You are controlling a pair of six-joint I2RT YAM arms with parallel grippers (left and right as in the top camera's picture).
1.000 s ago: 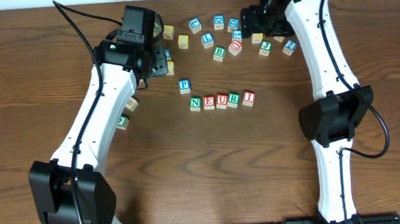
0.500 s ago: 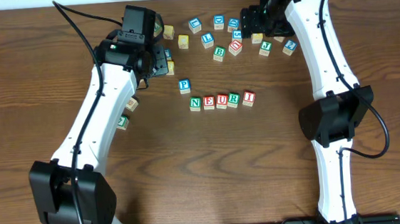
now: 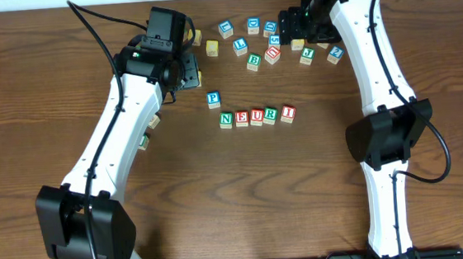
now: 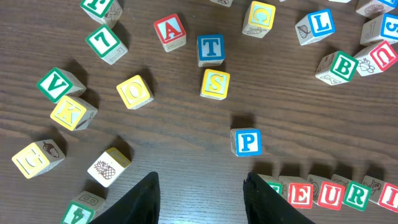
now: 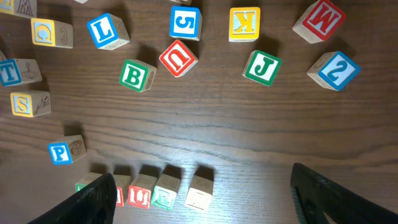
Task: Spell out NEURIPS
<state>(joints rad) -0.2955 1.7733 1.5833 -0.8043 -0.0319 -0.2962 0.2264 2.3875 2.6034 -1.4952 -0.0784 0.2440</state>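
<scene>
Surface: dark wooden table; every cube sits on it.
Word row: green N cube, red E cube, red U cube, green R cube and red I cube, in that order. They form one straight line near the table's middle, parallel to its front edge and packed close.
P cube: blue letter. It is off the row, just beyond the N end toward the far edge, and does not touch N.
S cube: yellow face. It lies nearer the far edge than P, beside the blue T cube, with a narrow gap between the two.
Left gripper: released, fingers apart, only bare wood between them and nothing held. It hangs above the table to the left of P, toward the far edge.
Right gripper: spread wide and empty, raised over the cluster at the far edge.
Far-edge scatter: B cube, J cube and a spare U cube, also red, well apart from the row.
Left-side scatter: A cube, O cube and V cube, loose and at mixed angles.
</scene>
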